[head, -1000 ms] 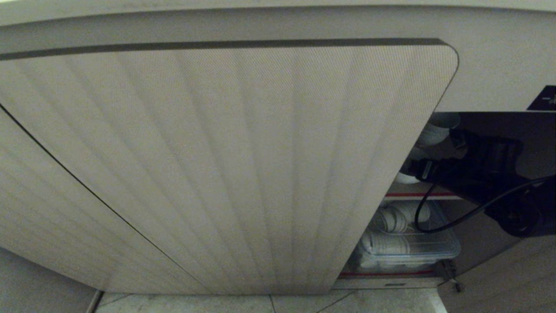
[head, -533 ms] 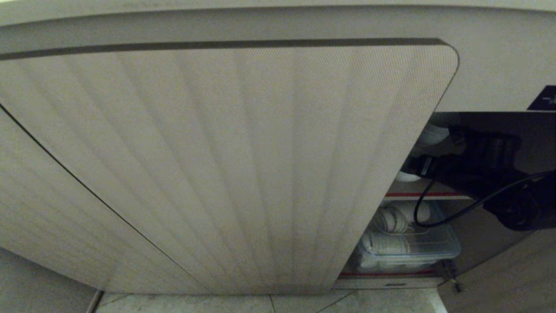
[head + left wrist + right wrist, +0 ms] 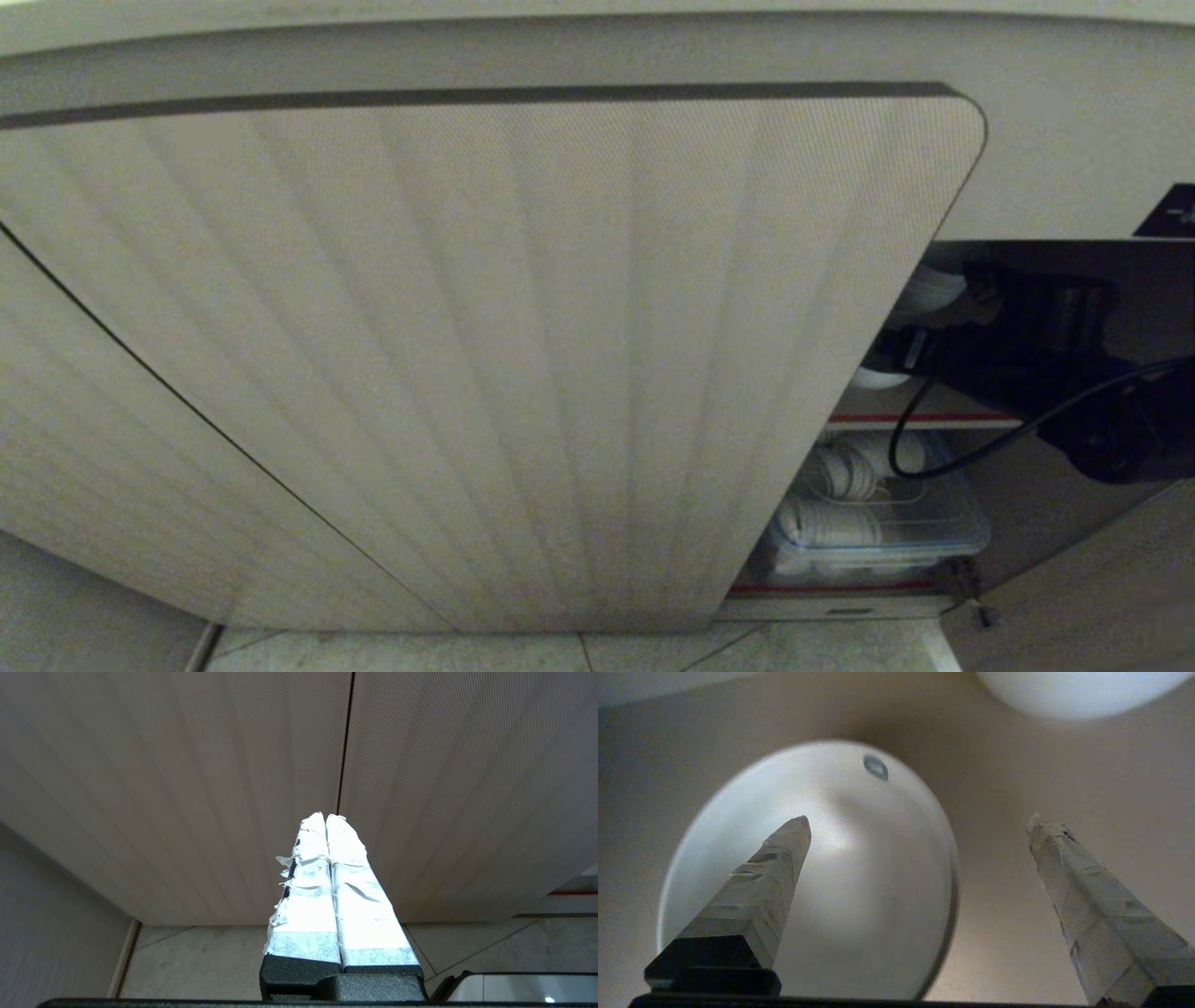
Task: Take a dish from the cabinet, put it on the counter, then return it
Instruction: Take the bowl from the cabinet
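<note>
Beige ribbed door panels of the cabinet (image 3: 485, 355) fill most of the head view; at right centre the cabinet stands open onto a dark interior with a red-edged shelf (image 3: 920, 419). Below that shelf, at lower right, a clear plastic tub (image 3: 934, 537) holds white dishes (image 3: 831, 523) packed side by side, rounded forms only partly legible. The right arm, black with a looping cable (image 3: 901, 448), reaches into the upper compartment. In the right wrist view the right gripper (image 3: 920, 821) has its two tape-wrapped, tapering fingers (image 3: 756, 896) spread wide and holding nothing; one finger lies over the dish (image 3: 859, 868), a smooth, round white bowl in the centre left of the frame bearing a small grey-blue mark near its rim, while the other finger stands clear of it against the tan surface. A second white rounded piece (image 3: 1073, 690) shows at upper right. The left gripper (image 3: 326, 817), taped white, is pressed closed and empty before the ribbed doors, above a pale tiled floor (image 3: 205, 961)
</note>
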You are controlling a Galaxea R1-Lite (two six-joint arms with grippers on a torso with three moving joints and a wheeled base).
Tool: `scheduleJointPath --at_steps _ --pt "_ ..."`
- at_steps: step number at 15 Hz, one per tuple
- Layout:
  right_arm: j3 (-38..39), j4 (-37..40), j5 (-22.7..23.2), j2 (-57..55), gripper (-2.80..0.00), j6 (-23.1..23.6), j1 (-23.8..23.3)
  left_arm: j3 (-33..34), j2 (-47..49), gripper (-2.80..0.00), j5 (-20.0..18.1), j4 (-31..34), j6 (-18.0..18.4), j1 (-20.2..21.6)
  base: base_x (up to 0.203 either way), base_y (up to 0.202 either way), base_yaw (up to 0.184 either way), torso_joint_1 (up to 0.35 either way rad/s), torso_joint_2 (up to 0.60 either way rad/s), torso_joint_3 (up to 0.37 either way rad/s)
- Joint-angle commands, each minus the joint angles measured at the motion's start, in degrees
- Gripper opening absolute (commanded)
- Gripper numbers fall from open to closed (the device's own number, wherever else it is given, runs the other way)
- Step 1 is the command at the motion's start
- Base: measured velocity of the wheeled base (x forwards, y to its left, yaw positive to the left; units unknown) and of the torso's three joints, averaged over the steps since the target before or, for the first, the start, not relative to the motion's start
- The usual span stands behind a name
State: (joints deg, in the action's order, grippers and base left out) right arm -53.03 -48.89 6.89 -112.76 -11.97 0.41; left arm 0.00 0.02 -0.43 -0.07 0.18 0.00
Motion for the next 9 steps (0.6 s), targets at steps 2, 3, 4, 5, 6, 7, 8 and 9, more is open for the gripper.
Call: scheduleJointPath --at_steps 2,3,4,5,6,7,8,9 --pt "-0.23 0.7 0.13 0.35 0.0 -0.18 0.02 0.0 -0.02 -2.8 0.0 -0.02 -0.01 0.0 0.0 0.0 0.0 0.0 0.0 0.0" --pt "-0.32 1.05 0.14 0.35 0.0 -0.58 -0.06 0.0 -0.02 -2.8 0.0 -0.02 -0.01 0.0 0.0 0.0 0.0 0.0 0.0 0.0" --pt "-0.38 1.75 0.11 0.41 0.0 -0.6 -0.06 0.0 -0.02 -2.8 0.0 -0.02 -0.01 0.0 0.0 0.0 0.0 0.0 0.0 0.0" --pt "-0.79 2.68 0.14 0.44 0.0 -0.68 -0.08 0.0 -0.02 -2.8 0.0 -0.02 -0.01 0.0 0.0 0.0 0.0 0.0 0.0 0.0" --pt "-1.42 3.32 0.14 0.44 0.0 -0.69 -0.15 0.0 -0.02 -2.8 0.0 -0.02 -0.01 0.0 0.0 0.0 0.0 0.0 0.0 0.0" --pt "-1.98 4.02 0.15 0.44 0.0 -0.69 -0.22 0.0 -0.02 -2.8 0.0 -0.02 -0.01 0.0 0.0 0.0 0.0 0.0 0.0 0.0" --pt "-2.52 4.67 0.23 0.44 0.0 -0.69 -0.24 0.0 -0.02 -2.8 0.0 -0.02 -0.01 0.0 0.0 0.0 0.0 0.0 0.0 0.0" --pt "-2.7 4.94 0.23 0.43 0.0 -0.69 -0.24 0.0 -0.02 -2.8 0.0 -0.02 -0.01 0.0 0.0 0.0 0.0 0.0 0.0 0.0"
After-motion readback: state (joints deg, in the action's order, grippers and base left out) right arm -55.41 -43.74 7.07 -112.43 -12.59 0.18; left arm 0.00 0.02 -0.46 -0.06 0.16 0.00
